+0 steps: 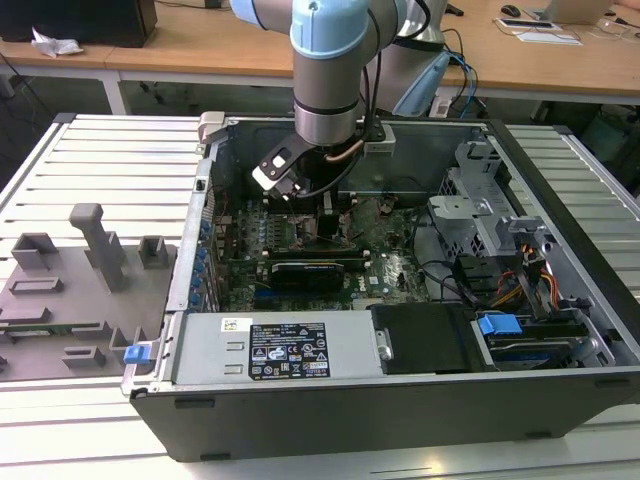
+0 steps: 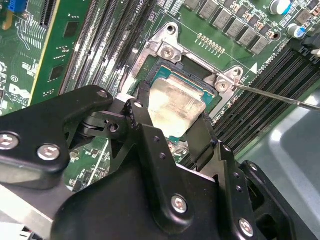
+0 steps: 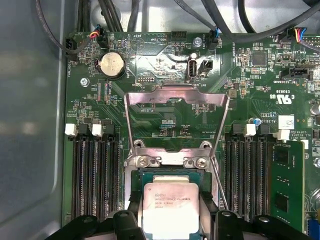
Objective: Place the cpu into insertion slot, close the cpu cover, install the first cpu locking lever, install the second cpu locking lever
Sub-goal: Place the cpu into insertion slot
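In both wrist views the cpu, a flat square chip with a pale silver top, sits between the black fingers of my gripper, which is shut on it. It is low over or inside the insertion slot, whose silver rim carries two screws; I cannot tell if it is seated. The cpu cover stands open, swung back from the socket. A thin metal locking lever sticks out beside the socket. In the exterior view my gripper is down inside the computer case.
Black memory slots flank the socket on the green motherboard. The open case holds a power supply, cables and a drive cage. A grey fixture tray lies at the exterior view's left.
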Motion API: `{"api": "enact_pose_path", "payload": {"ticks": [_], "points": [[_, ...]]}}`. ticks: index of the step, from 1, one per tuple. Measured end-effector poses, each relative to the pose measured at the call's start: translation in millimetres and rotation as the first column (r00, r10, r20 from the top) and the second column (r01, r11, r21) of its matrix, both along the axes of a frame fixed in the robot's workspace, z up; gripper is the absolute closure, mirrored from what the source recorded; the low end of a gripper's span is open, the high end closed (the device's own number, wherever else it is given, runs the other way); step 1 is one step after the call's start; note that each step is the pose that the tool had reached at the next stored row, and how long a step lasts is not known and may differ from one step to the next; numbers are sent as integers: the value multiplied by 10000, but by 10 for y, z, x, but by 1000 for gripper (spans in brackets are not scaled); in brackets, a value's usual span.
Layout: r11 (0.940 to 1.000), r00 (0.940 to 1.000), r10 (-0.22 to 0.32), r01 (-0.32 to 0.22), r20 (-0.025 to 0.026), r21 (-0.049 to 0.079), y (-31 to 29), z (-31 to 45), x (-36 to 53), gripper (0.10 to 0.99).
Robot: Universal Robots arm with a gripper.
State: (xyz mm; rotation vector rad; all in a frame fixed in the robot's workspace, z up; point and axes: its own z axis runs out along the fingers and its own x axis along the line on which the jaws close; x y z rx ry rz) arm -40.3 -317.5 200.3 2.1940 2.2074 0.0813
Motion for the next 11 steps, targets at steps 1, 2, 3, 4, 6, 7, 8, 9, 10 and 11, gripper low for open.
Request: {"api": "enact_pose_path", "payload": {"ticks": [1,2,3,4,6,7,8,9,10,11], "points": [[10000,10000,0,0,0,-1,0,0,0,537],[10000,10000,0,0,1,0,0,-1,0,537],[10000,10000,1,-1,1,-1,0,-1,0,475],[10000,10000,0,0,1,0,0,-1,0,475],[10000,10000,0,0,1,0,0,-2,0,475],[10000,10000,0,0,1,0,0,-2,0,475],[10000,10000,0,0,0,0,0,-2,0,475],[10000,10000,0,0,0,-3,-1,-2,0,490],[10000,10000,0,0,0,-2,-1,-2,0,490],[10000,10000,1,-1,0,-1,-1,-2,0,557]]}}
